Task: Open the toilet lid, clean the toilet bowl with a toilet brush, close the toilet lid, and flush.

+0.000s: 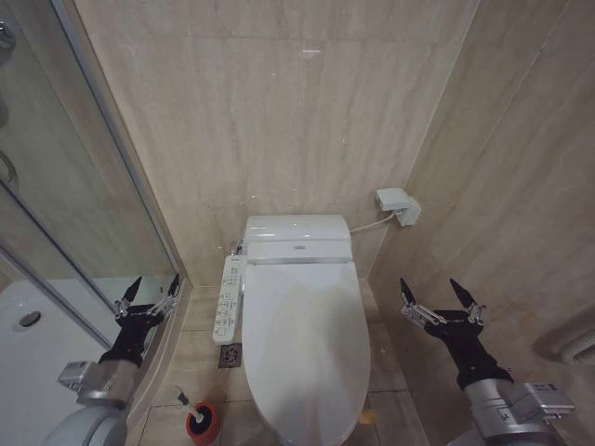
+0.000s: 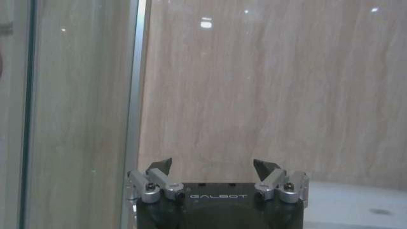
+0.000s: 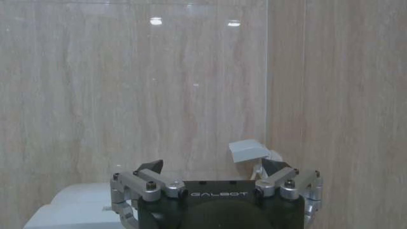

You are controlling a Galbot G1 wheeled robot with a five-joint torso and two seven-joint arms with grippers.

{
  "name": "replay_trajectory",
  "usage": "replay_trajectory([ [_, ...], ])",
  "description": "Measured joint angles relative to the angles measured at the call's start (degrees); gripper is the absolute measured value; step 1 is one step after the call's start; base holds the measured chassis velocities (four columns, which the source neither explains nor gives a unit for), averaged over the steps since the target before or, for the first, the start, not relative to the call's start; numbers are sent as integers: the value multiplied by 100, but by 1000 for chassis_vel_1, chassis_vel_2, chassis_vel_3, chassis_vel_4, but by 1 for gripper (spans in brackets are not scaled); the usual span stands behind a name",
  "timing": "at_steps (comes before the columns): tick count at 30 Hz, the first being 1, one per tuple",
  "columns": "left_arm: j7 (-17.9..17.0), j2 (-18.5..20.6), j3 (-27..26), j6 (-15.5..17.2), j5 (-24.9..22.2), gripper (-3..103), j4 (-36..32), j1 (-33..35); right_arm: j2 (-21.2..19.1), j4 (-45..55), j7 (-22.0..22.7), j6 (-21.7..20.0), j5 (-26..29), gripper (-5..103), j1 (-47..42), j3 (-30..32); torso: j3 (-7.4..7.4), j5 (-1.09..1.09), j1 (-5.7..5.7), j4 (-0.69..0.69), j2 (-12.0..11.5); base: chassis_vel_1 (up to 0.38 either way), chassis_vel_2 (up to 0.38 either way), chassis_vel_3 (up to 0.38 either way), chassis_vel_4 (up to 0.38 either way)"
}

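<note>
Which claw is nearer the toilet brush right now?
Left. The left claw hangs open above the toilet brush, on the same side of the closed toilet lid. The right claw hangs open across the toilet, near the side wall.

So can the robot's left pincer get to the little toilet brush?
Probably yes. The left pincer is open and raised, and the toilet brush stands in its red holder on the floor below, with nothing between.

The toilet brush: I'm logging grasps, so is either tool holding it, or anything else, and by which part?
Nothing is held. The left tool and right tool hang open and empty beside the toilet; the toilet brush sits in its red holder on the floor.
</note>
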Motion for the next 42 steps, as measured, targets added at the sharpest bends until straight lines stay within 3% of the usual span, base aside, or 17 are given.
replay_trajectory([
  [1, 0, 0, 0, 0, 0, 95, 0, 0, 0, 0, 0, 0, 0, 100, 0, 0, 0, 0, 0, 0, 0, 0, 0, 0, 0],
  [2, 21, 98, 10, 2, -20, 86, 158, -118, 1, 0, 0, 0, 0, 100, 0, 0, 0, 1, 0, -1, 0, 0, 0, 0, 0],
  [9, 226, 585, 153, -184, -156, 86, 1048, -737, 0, 0, -1, 0, 0, 100, 0, 0, 0, 0, 0, 0, 0, 0, 0, 0, 0],
  [10, 262, 659, 180, -208, -166, 71, 1186, -832, 0, 0, 0, 0, 0, 100, 0, 0, 0, 0, 0, -1, 0, 0, 0, 0, 0],
  [18, 678, 1176, 422, -411, -386, 71, 2042, -1399, 0, 0, 0, 0, 0, 100, 0, 0, 0, 2, 0, 0, 0, 0, 0, 0, 0],
  [19, 821, 1232, 486, -520, -464, 38, 2230, -1523, 0, 0, 0, 0, 0, 100, 0, 0, 0, 1, 0, 0, 0, 0, 0, 0, 0],
  [25, 1321, 1383, 780, -731, -609, 38, 2868, -1998, 0, 0, 0, 0, 0, 100, 0, 0, 0, 0, 0, 0, 0, 0, 0, 0, 0],
  [26, 1370, 1415, 884, -753, -609, 12, 3008, -2128, 0, 0, -1, 0, 0, 100, 0, 0, 0, 1, 0, 0, 0, 0, 0, 0, 0],
  [32, 1449, 1438, 1308, -871, -583, 12, 3650, -2767, 0, 0, -1, 0, 0, 100, 0, 0, 0, 3, 0, -1, 0, 0, 0, 0, 0],
  [33, 1472, 1430, 1393, -886, -582, 0, 3771, -2884, 0, 0, 0, 0, 0, 100, 0, 0, 0, 2, 0, 0, 0, 0, 0, 0, 0],
  [42, 1710, 1380, 2042, -1096, -540, 0, 4896, -3921, 0, 0, 0, 0, 0, 100, 0, 0, 0, 3, 0, 0, 0, 0, 0, 0, 0],
])
